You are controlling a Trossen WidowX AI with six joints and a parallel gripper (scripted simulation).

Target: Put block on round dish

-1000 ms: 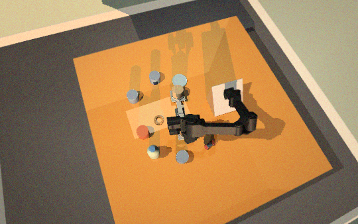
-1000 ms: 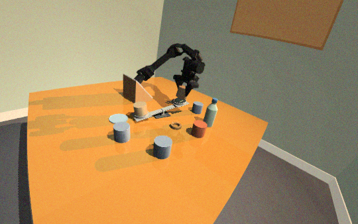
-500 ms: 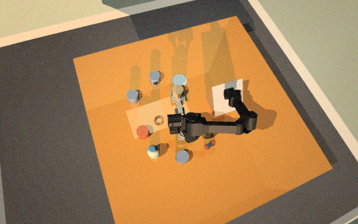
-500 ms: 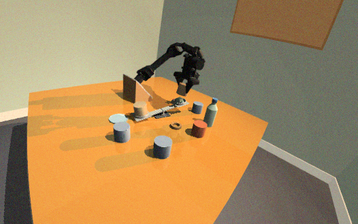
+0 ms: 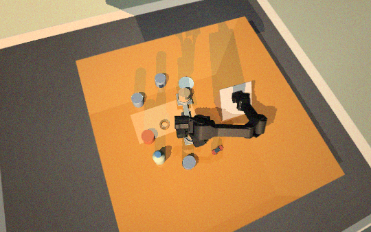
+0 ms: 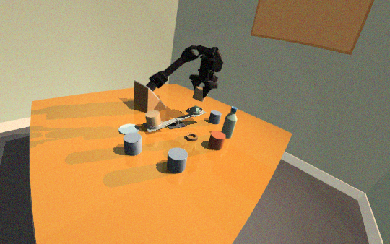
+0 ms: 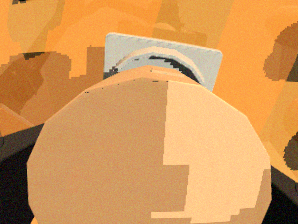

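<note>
- The gripper [image 5: 183,128] [image 6: 199,93] [image 7: 150,140] is pinching a tan cup [image 6: 198,94] [image 7: 100,150], held up in the air just over one end of the balance [image 5: 186,110] [image 6: 167,123] [image 7: 212,65].
- Below the gripper, on that raised end, sits something small and greenish [image 6: 196,109] — it looks like the block, though its shape is too blurred to be sure.
- The other cup [image 5: 184,94] [image 6: 153,118] stands upright on the far end from the gripper, the lower one, as the beam tilts that way.
- The dish [image 5: 186,82] [image 6: 128,128] lies past that standing cup, well apart from the gripper, and I see no cup over it.
- Off to one side of the gripper are a ring [image 5: 160,124] [image 6: 187,137], a red cylinder [image 5: 148,136] [image 6: 217,141] and a bottle [image 5: 159,158] [image 6: 229,126].
- Nearer the gripper than the bottle in the room view, a blue-grey cylinder [image 5: 189,162] [image 6: 215,117] stands apart from the balance.
</note>
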